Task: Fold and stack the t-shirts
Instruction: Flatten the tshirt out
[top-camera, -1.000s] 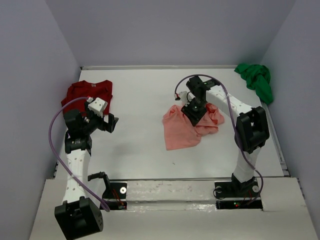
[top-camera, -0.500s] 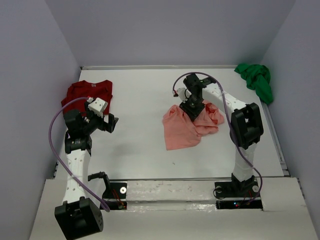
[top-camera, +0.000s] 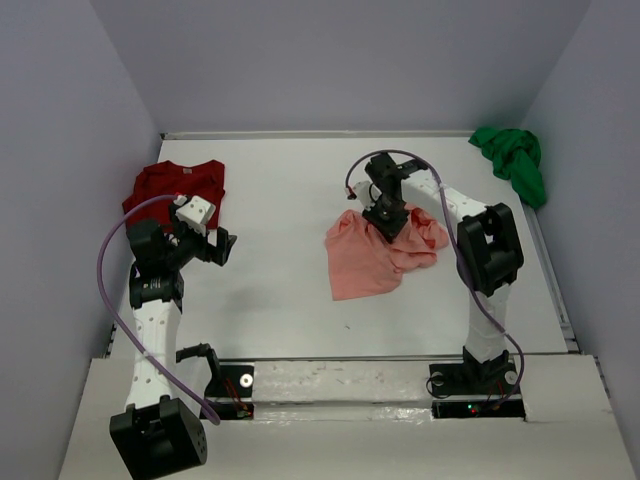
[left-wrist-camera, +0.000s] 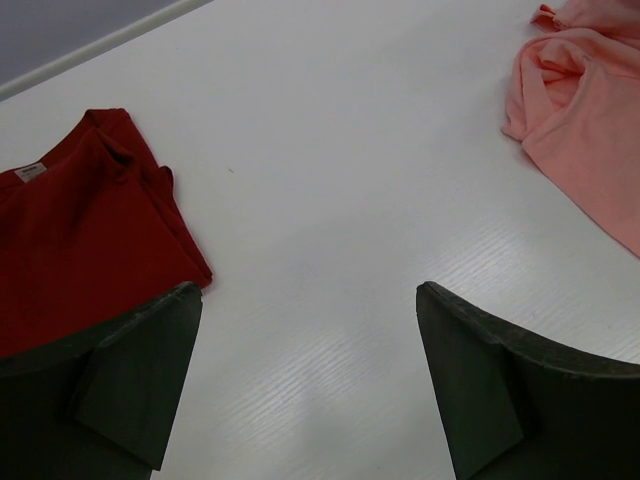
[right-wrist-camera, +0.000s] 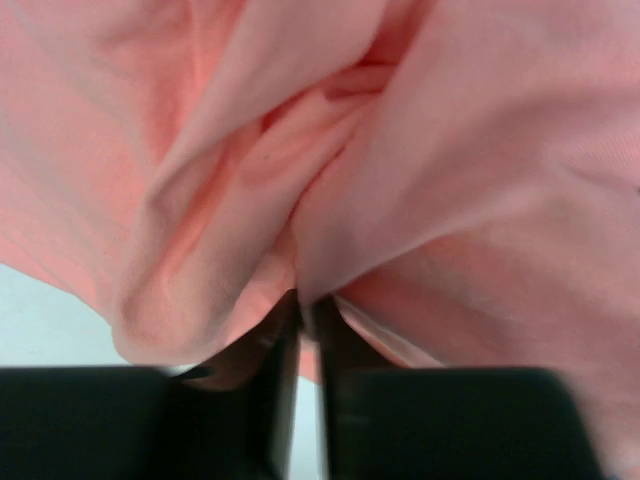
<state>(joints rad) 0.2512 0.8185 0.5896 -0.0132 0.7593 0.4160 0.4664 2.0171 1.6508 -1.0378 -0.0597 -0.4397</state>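
Fingers (left-wrist-camera: 140, 380) of the left claw (top-camera: 222, 246) stand wide apart, released, above the bare bench (top-camera: 280, 200) near its left edge, just beside the near edge of the dark red t-shirt (top-camera: 170, 185). Right of centre, the salmon-pink t-shirt (top-camera: 365, 262) lies crumpled. The right claw (top-camera: 386, 218) sits at its far edge, clenched on a raised fold of this cloth pinched between both fingers. The dark red t-shirt lies flat toward the far-left corner. The bright green t-shirt (top-camera: 515, 160) lies bunched at the far-right corner, well apart from both claws.

A salmon-pink t-shirt (top-camera: 365, 262) lay crumpled in the middle, a dark red t-shirt (top-camera: 170, 185) lay flat far left, and a bright green t-shirt (top-camera: 515, 160) was bunched in the far right corner.
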